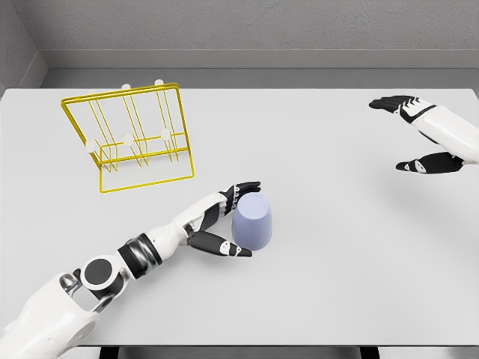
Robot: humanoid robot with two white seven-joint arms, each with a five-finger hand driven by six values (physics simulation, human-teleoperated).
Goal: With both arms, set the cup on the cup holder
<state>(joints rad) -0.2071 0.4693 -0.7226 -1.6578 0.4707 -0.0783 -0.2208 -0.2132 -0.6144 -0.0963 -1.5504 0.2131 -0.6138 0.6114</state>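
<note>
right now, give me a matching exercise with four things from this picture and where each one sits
Things:
1. cup
2. cup holder
3. left robot hand
4. right robot hand

Places:
A. far left of the table
B. open, raised at the right edge
C. upside down, near the table's middle
D. fingers around the cup's left side

Pairs: 1-C, 2-A, 3-D, 4-B

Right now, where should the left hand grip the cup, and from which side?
Grip the cup around its side wall, mid-height, coming from its left. It stands upside down on the table, wider end down, so the rim offers no hold. The left hand already sits beside it, fingers above and thumb below the wall, likely needing only to close. The right hand is open, far right.
</note>
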